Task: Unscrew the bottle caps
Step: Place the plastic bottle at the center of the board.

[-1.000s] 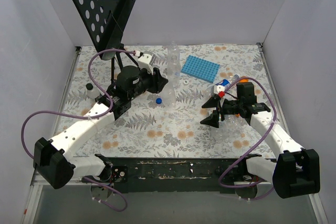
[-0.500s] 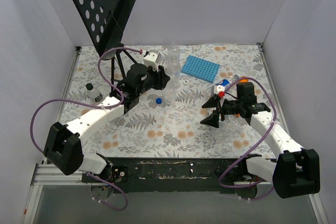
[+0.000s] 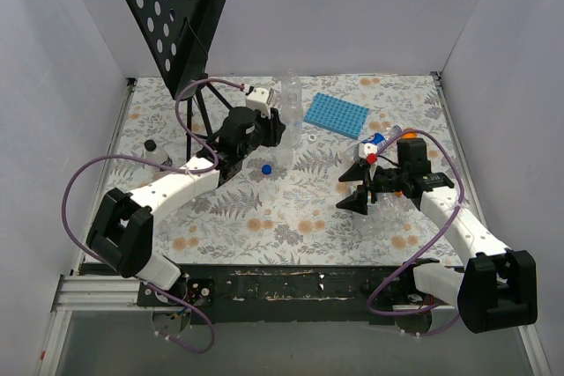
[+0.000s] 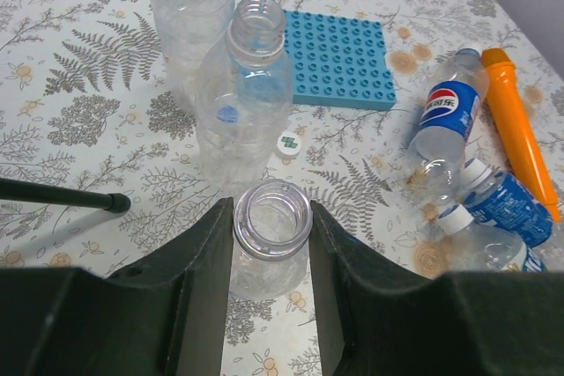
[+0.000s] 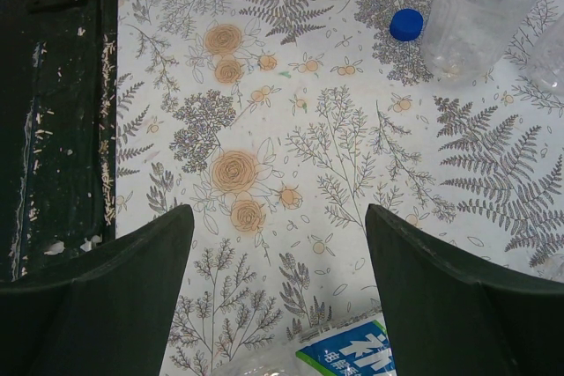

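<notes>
My left gripper (image 4: 270, 210) is shut on the neck of a clear, capless bottle (image 4: 264, 270), held upright; in the top view the left gripper (image 3: 275, 136) is beside the standing bottles. Two more open clear bottles (image 4: 245, 94) stand just beyond it. A loose white cap (image 4: 288, 142) lies next to them, and a loose blue cap (image 3: 266, 167) lies near the held bottle. Labelled bottles (image 4: 445, 121) lie to the right, one with a white cap (image 4: 456, 217) on. My right gripper (image 3: 355, 188) is open and empty above a labelled bottle (image 5: 352, 354).
A blue ridged tray (image 3: 336, 115) lies at the back. An orange stick (image 4: 520, 129) lies by the lying bottles. A black perforated stand (image 3: 172, 15) rises at the back left, its leg (image 4: 62, 194) on the table. A small bottle (image 3: 157, 154) stands far left.
My left arm has swung its elbow inward and carried the gripper with the bottle slightly right and back toward the standing bottles. The right arm has not moved.
</notes>
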### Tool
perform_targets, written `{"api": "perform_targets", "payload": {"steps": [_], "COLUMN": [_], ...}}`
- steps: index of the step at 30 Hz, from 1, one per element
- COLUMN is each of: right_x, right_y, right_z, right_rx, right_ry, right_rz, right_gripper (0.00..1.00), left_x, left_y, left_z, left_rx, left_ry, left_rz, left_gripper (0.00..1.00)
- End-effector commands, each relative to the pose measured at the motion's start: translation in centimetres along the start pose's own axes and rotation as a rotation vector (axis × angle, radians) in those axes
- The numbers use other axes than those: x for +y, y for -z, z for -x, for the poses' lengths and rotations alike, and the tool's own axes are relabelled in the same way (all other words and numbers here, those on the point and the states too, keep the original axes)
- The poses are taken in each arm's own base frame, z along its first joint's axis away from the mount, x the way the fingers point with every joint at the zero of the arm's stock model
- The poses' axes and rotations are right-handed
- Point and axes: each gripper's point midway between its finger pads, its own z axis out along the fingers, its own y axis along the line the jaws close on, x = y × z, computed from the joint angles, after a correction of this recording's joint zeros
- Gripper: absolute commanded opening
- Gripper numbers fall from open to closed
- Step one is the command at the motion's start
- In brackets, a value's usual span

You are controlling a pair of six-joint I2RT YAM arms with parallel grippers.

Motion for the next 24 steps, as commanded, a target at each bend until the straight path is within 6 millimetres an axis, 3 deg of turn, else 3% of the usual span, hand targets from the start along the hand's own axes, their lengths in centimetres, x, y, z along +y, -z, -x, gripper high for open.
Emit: {"api": "perform_targets", "payload": {"steps": [1, 6, 15, 24], "right_x": [0.3, 0.2, 0.2, 0.2], "right_y": [0.1, 0.2, 0.1, 0.1], "right_z": [0.5, 0.4, 0.2, 0.2], "right_rx": [-0.011, -0.01, -0.007, -0.007], "right_ry": [0.026, 0.021, 0.018, 0.018], "right_rz": [0.006, 0.006, 0.008, 0.01], "right_gripper": [0.86, 0.86, 0.86, 0.86], "left_x": [0.9, 1.1, 1.2, 0.8], "left_y": [-0.6, -1.1, -1.4, 0.2], "left_z": [1.3, 0.8, 0.3, 1.8], "left_rx": [-0.042, -0.027, 0.001, -0.008], "left_ry": [-0.028, -0.035, -0.035, -0.017], "left_rz": [0.04, 0.049, 0.056, 0.054], "left_gripper": [0.0, 0.01, 0.4, 0.65]}}
